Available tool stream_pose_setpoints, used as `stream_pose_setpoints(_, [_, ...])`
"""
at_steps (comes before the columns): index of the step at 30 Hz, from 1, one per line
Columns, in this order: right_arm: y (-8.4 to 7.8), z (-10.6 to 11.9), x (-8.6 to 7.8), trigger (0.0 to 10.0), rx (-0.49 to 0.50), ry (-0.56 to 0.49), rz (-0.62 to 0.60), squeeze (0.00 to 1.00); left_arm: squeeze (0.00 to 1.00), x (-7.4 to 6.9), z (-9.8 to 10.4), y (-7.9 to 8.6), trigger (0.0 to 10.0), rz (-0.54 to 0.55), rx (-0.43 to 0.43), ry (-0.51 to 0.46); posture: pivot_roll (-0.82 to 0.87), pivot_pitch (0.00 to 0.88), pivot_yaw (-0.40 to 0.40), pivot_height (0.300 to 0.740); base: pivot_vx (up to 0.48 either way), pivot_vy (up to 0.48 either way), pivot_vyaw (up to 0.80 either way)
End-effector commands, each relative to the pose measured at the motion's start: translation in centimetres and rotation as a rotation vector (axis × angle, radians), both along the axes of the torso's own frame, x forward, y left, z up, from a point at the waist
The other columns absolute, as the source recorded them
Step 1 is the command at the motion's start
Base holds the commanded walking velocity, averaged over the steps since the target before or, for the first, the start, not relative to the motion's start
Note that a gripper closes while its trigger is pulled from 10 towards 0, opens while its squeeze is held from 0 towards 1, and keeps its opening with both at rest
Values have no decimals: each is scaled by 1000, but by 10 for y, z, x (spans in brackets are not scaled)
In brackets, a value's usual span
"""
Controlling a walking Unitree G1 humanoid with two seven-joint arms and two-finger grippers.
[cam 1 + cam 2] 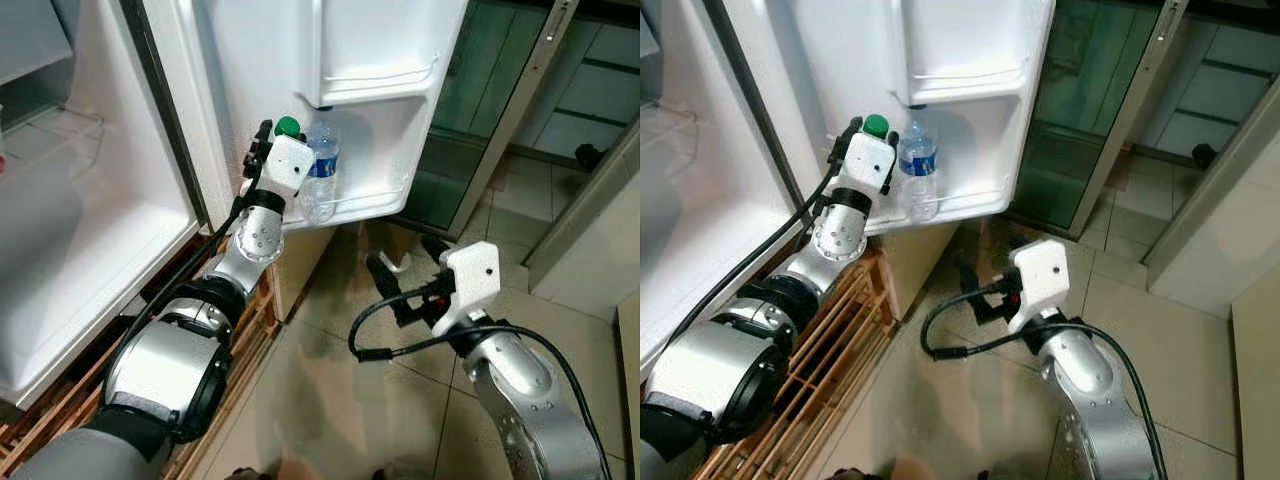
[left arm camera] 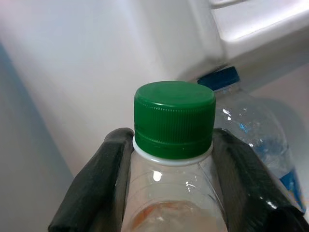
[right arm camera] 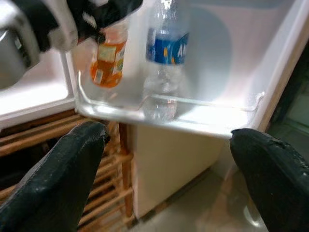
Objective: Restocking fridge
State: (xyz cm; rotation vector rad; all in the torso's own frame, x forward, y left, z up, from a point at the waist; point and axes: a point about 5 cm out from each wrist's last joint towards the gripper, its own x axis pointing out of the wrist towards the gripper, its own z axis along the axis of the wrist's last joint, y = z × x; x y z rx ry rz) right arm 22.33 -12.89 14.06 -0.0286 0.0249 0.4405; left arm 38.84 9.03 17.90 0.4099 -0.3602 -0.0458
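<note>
My left gripper (image 1: 268, 150) is raised into the bottom shelf (image 1: 370, 203) of the open fridge door and is shut on the neck of a clear bottle with a green cap (image 2: 174, 118) and an orange label (image 3: 108, 63). Beside it on the same shelf stands a water bottle (image 1: 321, 170) with a blue cap and blue label (image 3: 166, 48). My right gripper (image 1: 408, 270) hangs low over the floor in front of the door, open, with nothing between its fingers (image 3: 58, 179).
The fridge's white interior (image 1: 90, 200) opens on the left above a wooden slatted pallet (image 1: 830, 340). An upper door shelf (image 1: 375, 75) sits over the bottles. A green glass door (image 1: 480, 110) and tiled floor (image 1: 330, 380) lie to the right.
</note>
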Motion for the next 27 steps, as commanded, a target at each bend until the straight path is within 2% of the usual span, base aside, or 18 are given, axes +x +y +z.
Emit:
stream_pose_setpoints(1, [-4, 6, -5, 10000, -23, -9, -20, 0, 0, 3, 7, 1, 10000, 35, -55, -5, -432, 94, -7, 740, 0, 0, 0])
stream_pose_setpoints(4, [-11, 7, -14, 10000, -40, 5, -47, 0, 0, 2, -3, 6, 10000, 89, -126, 51, -468, 120, -19, 740, 0, 0, 0])
stream_pose_setpoints(7, [-19, 7, -24, 10000, -63, 28, -72, 0, 0, 3, -9, 11, 10000, 189, -191, 97, -503, 141, -44, 740, 0, 0, 0])
stream_pose_setpoints(11, [-20, 9, -31, 10000, -72, 33, -76, 0, 0, 4, -8, 10, 10000, 209, -213, 104, -539, 154, -58, 740, 0, 0, 0])
stream_pose_setpoints(15, [-23, 11, -37, 10000, -78, 47, -97, 0, 0, 6, -9, 17, 10000, 245, -239, 131, -540, 161, -60, 740, 0, 0, 0])
stream_pose_setpoints(16, [-24, 10, -37, 10000, -77, 52, -101, 0, 302, 6, -10, 20, 10000, 254, -260, 147, -531, 163, -60, 740, 0, 0, 0])
stream_pose_setpoints(17, [-24, 9, -38, 10000, -72, 61, -105, 0, 1000, 6, -12, 24, 10000, 266, -303, 176, -531, 163, -60, 740, 0, 0, 0])
stream_pose_setpoints(19, [-23, 8, -37, 10000, -64, 72, -107, 0, 1000, 7, -14, 29, 10000, 285, -358, 206, -506, 165, -57, 740, 0, 0, 0])
stream_pose_setpoints(20, [-21, 7, -34, 10000, -54, 75, -107, 0, 1000, 10, -5, 33, 10000, 303, -360, 182, -488, 162, -53, 740, 0, 0, 0])
stream_pose_setpoints(21, [-21, 7, -34, 10000, -54, 75, -107, 0, 1000, 10, -5, 33, 10000, 303, -360, 182, -488, 162, -53, 740, 0, 0, 0])
stream_pose_setpoints(25, [-18, 5, -27, 10000, -19, 81, -118, 0, 1000, 16, 20, 37, 10000, 298, -350, 93, -444, 146, -41, 740, 0, 0, 0])
stream_pose_setpoints(26, [-16, 3, -23, 10000, -4, 82, -116, 0, 1000, 19, 34, 42, 10000, 302, -343, 43, -415, 123, -25, 740, 0, 0, 0])
stream_pose_setpoints(27, [-15, 3, -21, 10000, 0, 81, -115, 0, 1000, 20, 39, 44, 10000, 304, -342, 31, -415, 123, -25, 740, 0, 0, 0])
